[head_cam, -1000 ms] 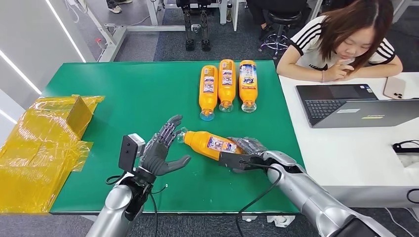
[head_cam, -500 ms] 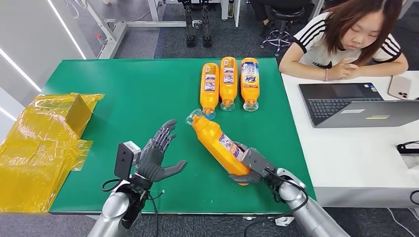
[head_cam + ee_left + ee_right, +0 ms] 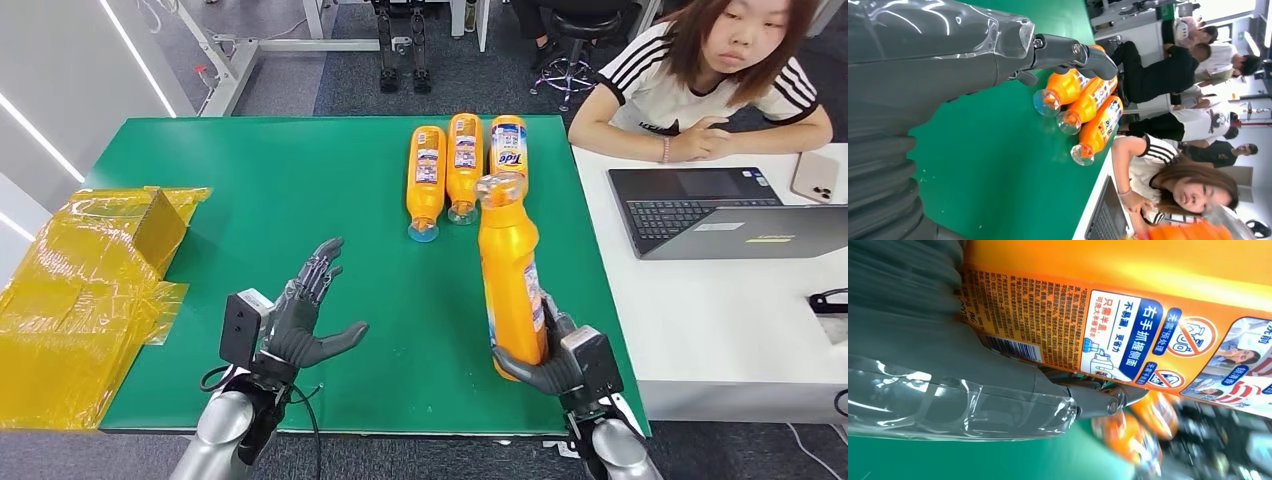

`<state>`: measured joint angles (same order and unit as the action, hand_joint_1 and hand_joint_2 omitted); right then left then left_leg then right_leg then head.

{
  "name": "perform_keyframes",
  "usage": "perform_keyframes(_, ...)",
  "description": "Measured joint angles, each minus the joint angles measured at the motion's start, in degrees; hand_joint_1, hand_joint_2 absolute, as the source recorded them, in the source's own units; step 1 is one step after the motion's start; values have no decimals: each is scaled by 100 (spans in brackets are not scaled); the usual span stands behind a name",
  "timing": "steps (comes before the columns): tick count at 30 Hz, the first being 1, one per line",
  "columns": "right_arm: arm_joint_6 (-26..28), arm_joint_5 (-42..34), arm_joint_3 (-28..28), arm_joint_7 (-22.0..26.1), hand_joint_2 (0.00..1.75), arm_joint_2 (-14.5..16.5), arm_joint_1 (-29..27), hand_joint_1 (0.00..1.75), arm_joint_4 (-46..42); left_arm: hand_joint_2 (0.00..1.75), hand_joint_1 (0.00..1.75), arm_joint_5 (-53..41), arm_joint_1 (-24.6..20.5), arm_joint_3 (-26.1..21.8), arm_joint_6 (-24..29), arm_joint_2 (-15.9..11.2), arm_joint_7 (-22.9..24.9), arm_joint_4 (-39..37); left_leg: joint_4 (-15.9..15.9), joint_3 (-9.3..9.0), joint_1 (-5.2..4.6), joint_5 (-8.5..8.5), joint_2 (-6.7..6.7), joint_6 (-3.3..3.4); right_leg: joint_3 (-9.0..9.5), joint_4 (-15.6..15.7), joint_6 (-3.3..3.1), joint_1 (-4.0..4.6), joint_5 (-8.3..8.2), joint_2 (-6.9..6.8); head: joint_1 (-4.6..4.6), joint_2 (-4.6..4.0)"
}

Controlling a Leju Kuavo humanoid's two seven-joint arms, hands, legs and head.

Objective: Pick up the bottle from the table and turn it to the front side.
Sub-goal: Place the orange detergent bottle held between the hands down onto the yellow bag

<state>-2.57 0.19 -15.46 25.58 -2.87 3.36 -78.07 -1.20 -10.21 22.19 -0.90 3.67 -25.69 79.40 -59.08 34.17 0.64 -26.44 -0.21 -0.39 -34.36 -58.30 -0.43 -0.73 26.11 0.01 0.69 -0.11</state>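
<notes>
One green table (image 3: 300, 200) is taking up most of the head view, and we are working near its front right corner. Yellow wrapping (image 3: 90, 290) is lying along the left edge; a person (image 3: 700, 80) is sitting at the white desk (image 3: 700, 320) to the right, behind a laptop (image 3: 720, 210). Three spare bottles (image 3: 463, 170) are lying side by side at the far edge.

We are holding the bottle (image 3: 511, 280) in the right hand (image 3: 555, 365), fingers wrapped round its base, body upright and clear of the table, cap up. In the right wrist view the small-print label (image 3: 1048, 325) with barcode is sitting against the palm, so we are judging the back label to be facing right, toward the hand.

The left hand (image 3: 305, 320) is hovering palm-inward over the table, fingers spread wide, holding nothing, well apart from the bottle.

Step in hand, as we are reading it: pick-up is done, the turn is not. The next move is calling for a rotation about the long axis until the front label is facing out, likely with the left hand coming in to receive or steady. Risk: the grip low on the base is leaving the bottle top-heavy.
</notes>
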Motion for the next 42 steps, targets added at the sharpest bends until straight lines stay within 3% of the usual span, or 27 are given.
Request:
perform_keyframes(6, 271, 163, 641, 204, 175, 253, -206, 175, -1002, 175, 0, -5, -539, -1, -403, -8, 351, 20, -2, 3, -1, 7, 2, 4, -2, 0, 2, 0, -10, 1, -1, 0)
perform_keyframes(13, 183, 420, 672, 131, 175, 411, 238, 175, -1163, 175, 0, 388, -1352, -1, -1036, 100, 738, -240, -4, 3, -1, 18, 8, 9, -2, -3, 0, -1, -23, 5, 0, 0)
perform_keyframes(20, 253, 996, 86, -65, 175, 634, 1480, 175, -202, 175, 0, 1180, -2427, -1, -1855, 330, 1363, -827, -6, 2, -1, 33, 11, 4, -5, -11, -3, -1, -32, 8, -1, 0)
perform_keyframes(25, 389, 1253, -403, -160, 175, 791, 2144, 175, 548, 175, 0, 1596, -3042, 0, -2189, 426, 1515, -1253, -6, 2, 0, 35, 9, 3, -6, -13, -4, 0, -32, 6, 0, 0)
perform_keyframes(33, 553, 1578, -768, -183, 175, 977, 2620, 175, 1270, 175, 0, 1827, -3433, 25, -2228, 459, 1550, -1751, -6, 13, -1, 35, 9, 3, -15, -12, -3, -1, -31, 7, -1, 0)
perform_keyframes(42, 1079, 2556, -1389, -299, 175, 1183, 2991, 175, 1579, 175, 0, 1904, -3719, 28, -2104, 420, 1500, -2215, -6, 15, 0, 35, 10, 3, -20, -14, -4, 0, -31, 7, 1, 0)
